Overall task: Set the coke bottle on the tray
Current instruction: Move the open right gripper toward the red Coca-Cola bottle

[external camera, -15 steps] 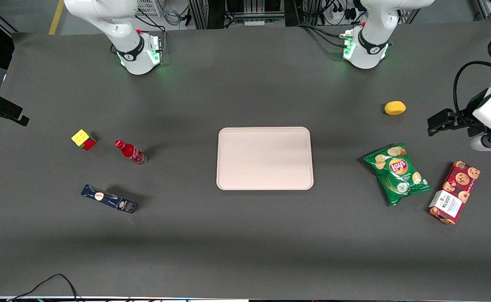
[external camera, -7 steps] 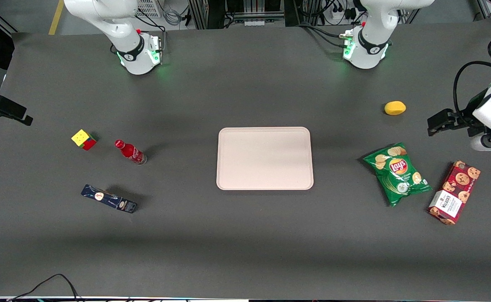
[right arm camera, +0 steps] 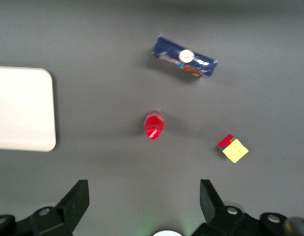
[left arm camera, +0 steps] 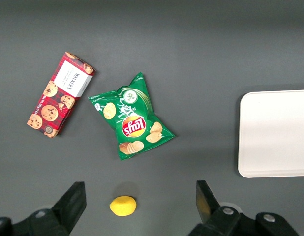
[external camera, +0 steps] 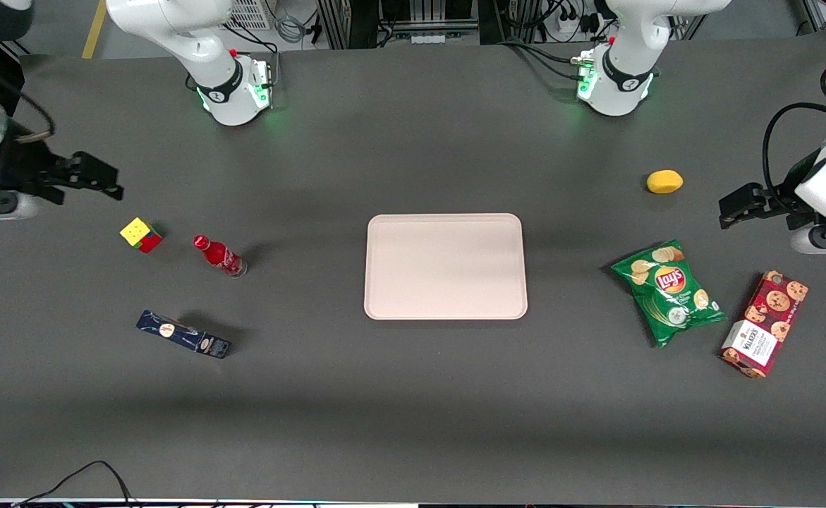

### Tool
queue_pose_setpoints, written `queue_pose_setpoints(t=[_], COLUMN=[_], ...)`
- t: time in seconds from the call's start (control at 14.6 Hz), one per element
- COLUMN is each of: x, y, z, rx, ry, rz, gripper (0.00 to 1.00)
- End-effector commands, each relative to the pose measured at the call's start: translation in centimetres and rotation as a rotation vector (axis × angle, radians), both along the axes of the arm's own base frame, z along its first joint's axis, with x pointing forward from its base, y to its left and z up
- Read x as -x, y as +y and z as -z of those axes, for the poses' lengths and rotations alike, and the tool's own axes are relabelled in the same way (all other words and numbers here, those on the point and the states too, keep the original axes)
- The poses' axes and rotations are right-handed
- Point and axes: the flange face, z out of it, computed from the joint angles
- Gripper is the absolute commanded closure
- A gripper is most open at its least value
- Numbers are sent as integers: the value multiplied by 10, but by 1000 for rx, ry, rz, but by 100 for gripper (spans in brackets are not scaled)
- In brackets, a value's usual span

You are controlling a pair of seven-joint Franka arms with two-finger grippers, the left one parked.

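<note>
The coke bottle (external camera: 219, 256), small and red with a red cap, stands upright on the dark table toward the working arm's end; from above it shows as a red cap (right arm camera: 154, 125). The pale pinkish-beige tray (external camera: 445, 266) lies bare at the table's middle, well apart from the bottle, and its edge (right arm camera: 21, 108) shows in the right wrist view. My gripper (external camera: 99, 182) hangs open and holds nothing. It is above the table near the working arm's end, farther from the front camera than the bottle. Its two dark fingers (right arm camera: 78, 199) stand wide apart.
A coloured cube (external camera: 141, 234) sits beside the bottle, and a dark blue oblong box (external camera: 183, 334) lies nearer the front camera. Toward the parked arm's end lie a green chips bag (external camera: 669, 291), a red cookie box (external camera: 764, 324) and a yellow lemon (external camera: 664, 181).
My gripper has swung in from the table's edge over the table, toward the cube and the bottle. Nothing on the table has moved.
</note>
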Motion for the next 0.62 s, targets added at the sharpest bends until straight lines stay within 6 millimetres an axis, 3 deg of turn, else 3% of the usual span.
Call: queue_pose_setpoints(t=[0.0,0.14,0.34,0.55], x=[10,21,51,68], y=[10,8,4,-2], z=[18,51,99,145], rx=[8,13,16,14], ry=[53,80,-12,-62], rz=[-32,-43,-54,-104], gripper=[0,0,0,0])
